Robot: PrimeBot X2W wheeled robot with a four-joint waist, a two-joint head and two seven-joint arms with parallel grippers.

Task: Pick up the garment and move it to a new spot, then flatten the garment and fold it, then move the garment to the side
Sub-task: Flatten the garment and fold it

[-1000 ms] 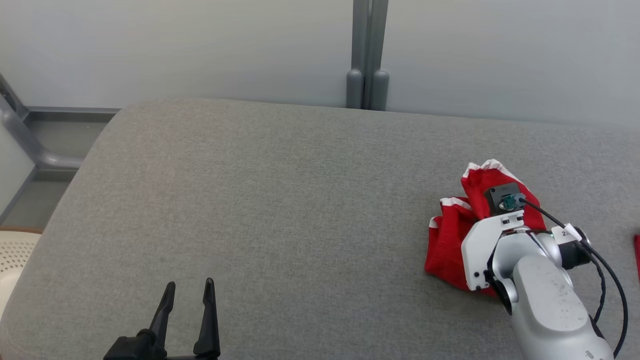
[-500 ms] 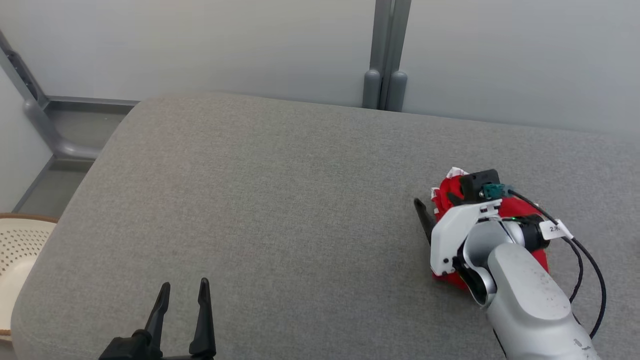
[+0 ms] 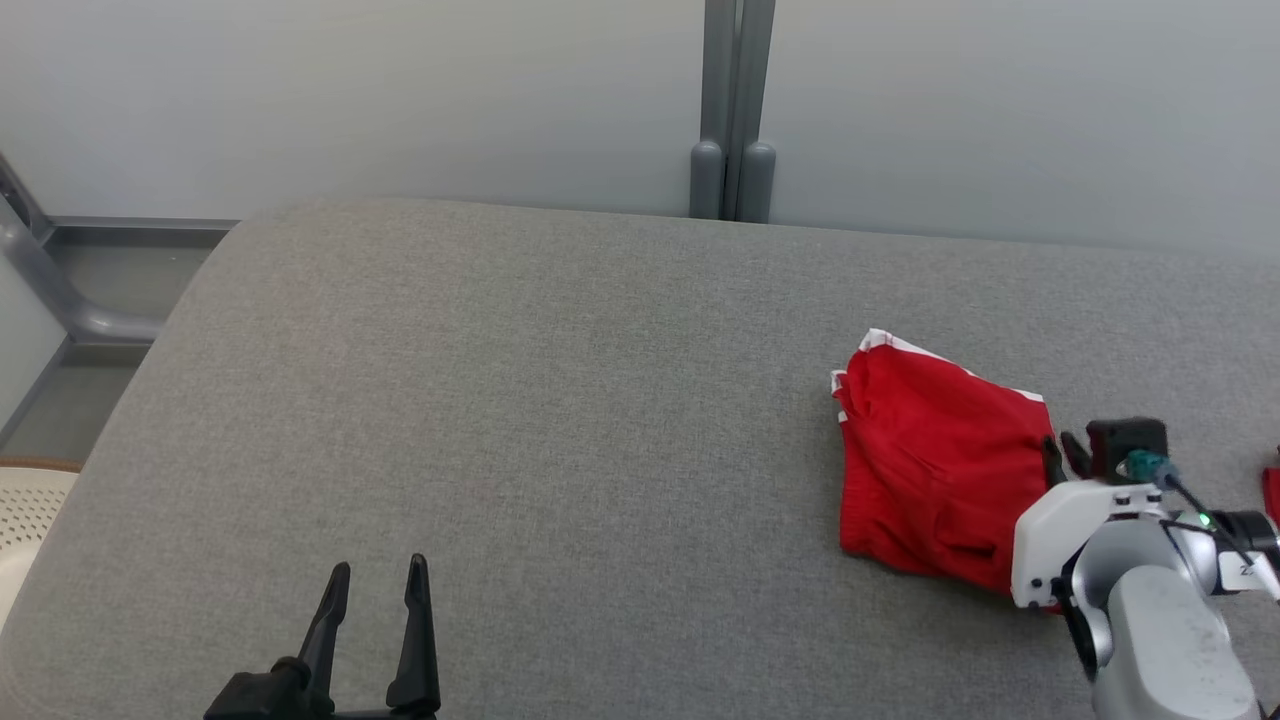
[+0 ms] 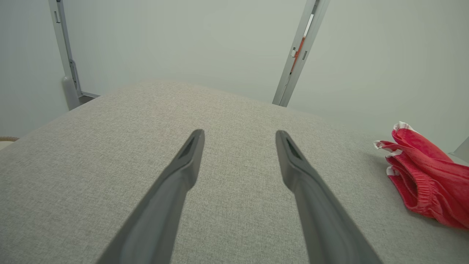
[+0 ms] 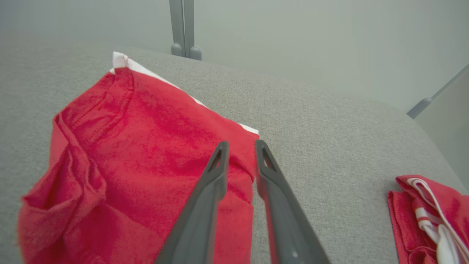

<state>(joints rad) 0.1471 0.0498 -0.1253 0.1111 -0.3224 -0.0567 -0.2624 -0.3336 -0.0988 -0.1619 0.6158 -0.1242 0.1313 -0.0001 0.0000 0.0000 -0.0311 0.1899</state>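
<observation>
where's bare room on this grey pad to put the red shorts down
Widest bare stretch of the grey pad: from the left edge of the red shorts to the pad's left rim, ahead of the left gripper. A narrower strip lies behind the shorts. Crowded: the right end, with the right gripper and a second red garment.

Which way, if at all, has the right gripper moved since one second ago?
Yes. Against the grey post, the right gripper has moved right and nearer the robot, from above the red garment to its right edge.
</observation>
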